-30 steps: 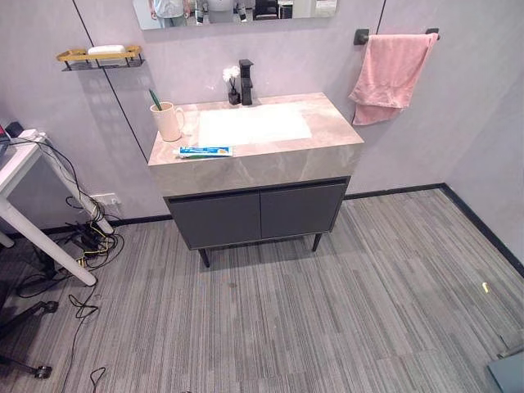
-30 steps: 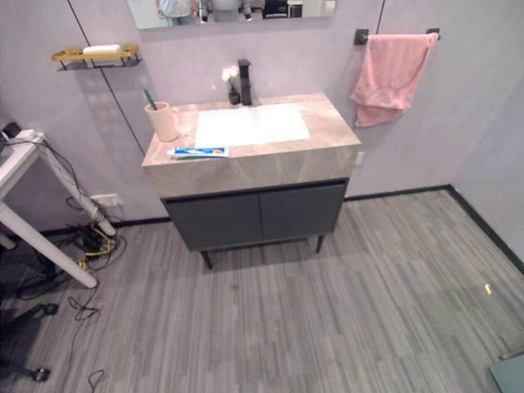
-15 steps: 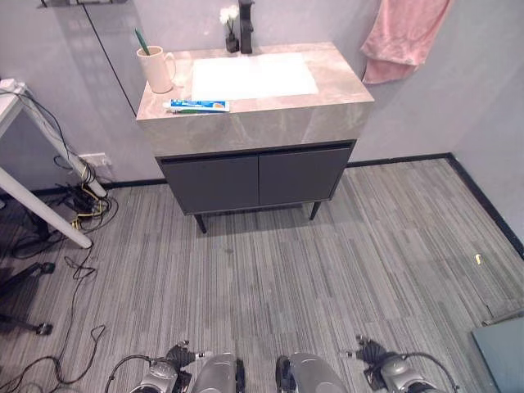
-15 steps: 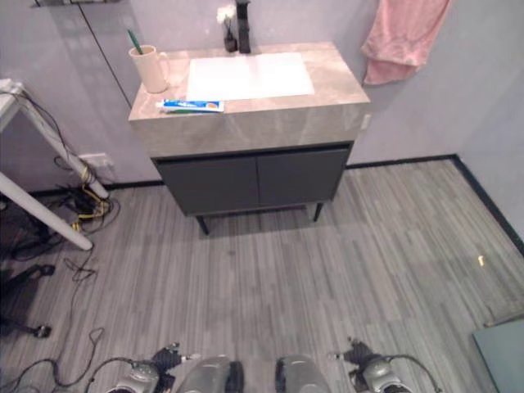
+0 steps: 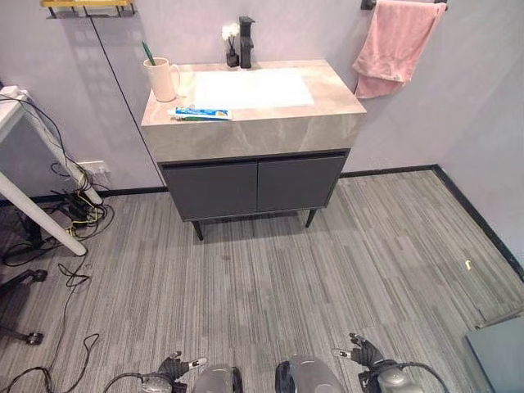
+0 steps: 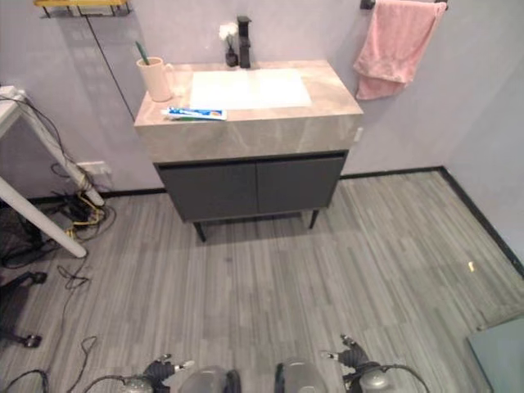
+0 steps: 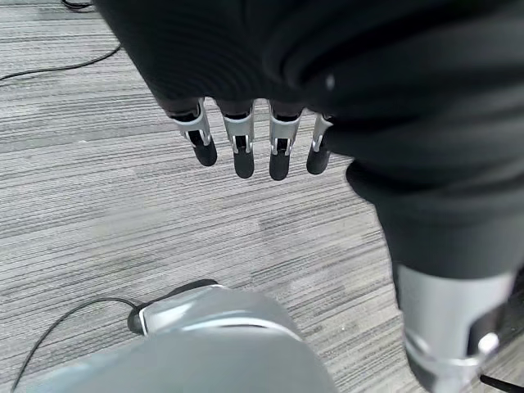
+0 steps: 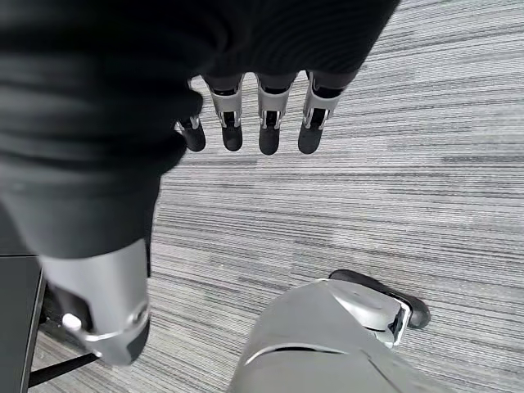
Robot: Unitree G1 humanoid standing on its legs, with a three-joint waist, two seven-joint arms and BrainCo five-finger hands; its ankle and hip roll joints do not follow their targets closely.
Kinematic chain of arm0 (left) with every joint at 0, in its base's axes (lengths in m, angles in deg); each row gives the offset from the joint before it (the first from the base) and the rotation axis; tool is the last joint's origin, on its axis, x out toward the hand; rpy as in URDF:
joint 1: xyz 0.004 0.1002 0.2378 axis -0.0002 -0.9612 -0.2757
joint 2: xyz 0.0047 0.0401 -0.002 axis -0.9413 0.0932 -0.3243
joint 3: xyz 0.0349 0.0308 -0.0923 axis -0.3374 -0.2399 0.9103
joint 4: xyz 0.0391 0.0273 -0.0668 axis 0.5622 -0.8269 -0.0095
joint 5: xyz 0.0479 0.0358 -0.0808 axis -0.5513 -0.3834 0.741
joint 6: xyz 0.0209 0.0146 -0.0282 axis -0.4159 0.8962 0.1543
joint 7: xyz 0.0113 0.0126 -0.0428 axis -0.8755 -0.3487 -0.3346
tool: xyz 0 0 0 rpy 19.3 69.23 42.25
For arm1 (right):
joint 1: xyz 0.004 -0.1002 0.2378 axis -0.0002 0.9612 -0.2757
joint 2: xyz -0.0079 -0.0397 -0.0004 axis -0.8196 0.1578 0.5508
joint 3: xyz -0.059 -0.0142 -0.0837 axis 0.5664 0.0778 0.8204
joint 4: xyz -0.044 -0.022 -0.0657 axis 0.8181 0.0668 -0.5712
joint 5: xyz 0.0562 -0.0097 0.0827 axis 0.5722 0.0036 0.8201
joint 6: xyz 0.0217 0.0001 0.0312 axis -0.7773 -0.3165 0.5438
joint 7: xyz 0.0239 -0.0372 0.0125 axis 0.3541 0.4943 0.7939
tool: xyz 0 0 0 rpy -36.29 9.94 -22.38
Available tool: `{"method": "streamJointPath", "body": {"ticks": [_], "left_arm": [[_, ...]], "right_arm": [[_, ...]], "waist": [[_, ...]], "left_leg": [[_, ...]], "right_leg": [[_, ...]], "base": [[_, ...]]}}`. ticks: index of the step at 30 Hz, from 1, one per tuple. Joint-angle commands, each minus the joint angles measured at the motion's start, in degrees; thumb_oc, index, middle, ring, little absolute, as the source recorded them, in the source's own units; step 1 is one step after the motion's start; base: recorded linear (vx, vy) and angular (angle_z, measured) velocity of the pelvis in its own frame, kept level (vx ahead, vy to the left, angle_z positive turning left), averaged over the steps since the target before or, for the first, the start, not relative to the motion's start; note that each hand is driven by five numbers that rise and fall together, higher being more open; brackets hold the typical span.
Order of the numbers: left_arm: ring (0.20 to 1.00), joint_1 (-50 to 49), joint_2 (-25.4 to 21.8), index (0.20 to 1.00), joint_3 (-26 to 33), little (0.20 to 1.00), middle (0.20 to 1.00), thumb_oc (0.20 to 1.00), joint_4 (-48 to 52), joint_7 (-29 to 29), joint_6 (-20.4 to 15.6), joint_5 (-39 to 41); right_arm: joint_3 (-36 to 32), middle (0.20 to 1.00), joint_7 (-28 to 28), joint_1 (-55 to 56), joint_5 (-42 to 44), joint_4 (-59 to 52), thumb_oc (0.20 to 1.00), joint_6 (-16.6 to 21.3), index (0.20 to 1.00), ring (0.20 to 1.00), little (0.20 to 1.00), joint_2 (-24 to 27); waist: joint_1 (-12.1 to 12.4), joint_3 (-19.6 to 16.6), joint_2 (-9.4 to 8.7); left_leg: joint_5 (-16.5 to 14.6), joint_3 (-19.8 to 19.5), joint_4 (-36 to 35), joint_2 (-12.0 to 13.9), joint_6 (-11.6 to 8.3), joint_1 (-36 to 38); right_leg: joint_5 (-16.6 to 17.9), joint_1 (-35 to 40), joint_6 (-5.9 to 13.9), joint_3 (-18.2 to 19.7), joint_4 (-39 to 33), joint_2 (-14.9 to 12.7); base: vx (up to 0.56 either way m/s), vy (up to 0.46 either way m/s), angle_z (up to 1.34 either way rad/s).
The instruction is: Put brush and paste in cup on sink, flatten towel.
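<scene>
A cream cup (image 5: 162, 79) stands at the back left of the stone sink counter (image 5: 327, 123), with a green toothbrush (image 5: 148, 53) standing in it. A blue and white toothpaste tube (image 5: 200, 114) lies flat near the counter's front left edge. A pink towel (image 5: 393, 47) hangs bunched and uneven from a black rail on the wall at the right. Both hands hang low over the grey floor, far from the counter. My left hand (image 7: 243, 151) and my right hand (image 8: 268, 131) have straight fingers and hold nothing.
A white basin (image 5: 252, 88), a black faucet (image 5: 246, 42) and a small vase of white flowers (image 5: 231, 37) are on the counter. Dark cabinet doors (image 5: 254, 187) are below. A white desk leg (image 5: 33, 213) and cables (image 5: 74, 209) are at the left, a grey box (image 5: 499, 356) at the lower right.
The camera tilted down and then slightly back up, so the whole picture shifted. Cup, brush, paste and towel stay where they were.
</scene>
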Motion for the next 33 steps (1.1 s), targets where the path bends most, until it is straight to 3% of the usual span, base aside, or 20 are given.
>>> {"method": "streamJointPath", "body": {"ticks": [1,6,8,9,12,20,27,33], "left_arm": [[1.000,0.7,-1.8,1.000,-0.2,1.000,1.000,1.000,2.4,-1.8,-2.5,2.0],[1.000,-0.2,-2.3,1.000,0.0,1.000,1.000,1.000,7.1,-2.6,-4.1,3.8],[1.000,-1.9,-4.0,1.000,0.8,1.000,1.000,1.000,16.1,-3.2,-5.4,5.1],[1.000,-4.5,-5.7,1.000,3.0,1.000,1.000,1.000,25.0,-2.5,-7.4,12.5],[1.000,-5.7,-8.3,1.000,2.9,1.000,1.000,1.000,30.7,-2.7,-7.5,9.4],[1.000,-4.7,-9.1,1.000,3.2,1.000,1.000,1.000,31.3,-2.4,-6.8,6.8],[1.000,-3.9,-7.3,1.000,-0.6,1.000,1.000,1.000,30.9,-2.1,-6.3,5.5],[1.000,-4.3,-7.7,1.000,-2.7,1.000,1.000,1.000,31.7,-1.1,-6.0,5.2]], "right_arm": [[-1.5,1.000,0.1,-1.4,3.5,-3.2,1.000,3.2,1.000,1.000,1.000,1.4],[-2.4,1.000,-0.2,-1.2,5.6,-6.5,1.000,4.4,1.000,1.000,1.000,2.2],[-4.4,1.000,-2.5,0.1,4.2,-15.2,1.000,5.8,1.000,1.000,1.000,4.0],[-7.0,1.000,-2.5,1.0,7.3,-20.9,1.000,7.9,1.000,1.000,1.000,5.0],[-8.0,1.000,-2.2,0.9,7.4,-22.3,1.000,8.0,1.000,1.000,1.000,5.6],[-5.5,1.000,-0.2,-0.3,2.9,-21.3,1.000,6.4,1.000,1.000,1.000,7.3],[-4.2,1.000,-0.5,-0.5,1.4,-19.7,1.000,6.1,1.000,1.000,1.000,7.6],[-4.0,1.000,-1.0,-0.7,1.4,-19.4,1.000,5.7,1.000,1.000,1.000,7.5]], "waist": [[-0.5,0.2,0.45],[-0.3,0.4,0.54],[-0.3,0.9,0.83],[-0.3,1.9,1.31],[0.0,2.4,1.41],[0.4,1.9,1.40],[0.1,2.7,1.27],[0.3,3.3,0.94]], "left_leg": [[0.4,-0.8,1.0,1.1,-1.39,1.4],[1.7,-1.2,-0.6,1.0,-1.61,1.0],[2.0,-1.3,-1.0,1.1,-1.74,0.8],[2.2,-1.5,-0.3,1.2,-1.65,-0.1],[1.7,-1.7,0.5,1.2,-1.54,-0.6],[1.9,-1.8,-0.5,0.9,-1.45,-0.9],[4.1,-1.6,-3.7,1.0,-1.31,-1.5],[6.6,-1.1,-10.2,-0.8,-0.17,1.5]], "right_leg": [[8.0,3.4,4.69,2.1,-5.5,-1.1],[8.7,3.3,4.60,1.8,-7.1,-0.7],[9.0,3.2,4.68,1.8,-7.9,-0.5],[9.1,2.5,4.60,1.7,-7.6,-0.4],[8.5,2.1,4.34,1.6,-7.0,-0.4],[9.0,1.7,4.26,1.9,-7.9,-0.3],[10.8,0.6,4.52,2.2,-10.5,0.3],[14.6,1.4,6.50,3.1,-12.6,-0.5]], "base": [[0.00,0.000,0.00],[-0.01,-0.021,0.01],[-0.02,-0.013,0.01],[-0.04,-0.012,0.02],[-0.02,-0.003,0.01],[0.00,0.001,0.02],[0.01,0.000,-0.02],[0.02,0.095,-0.04]]}}
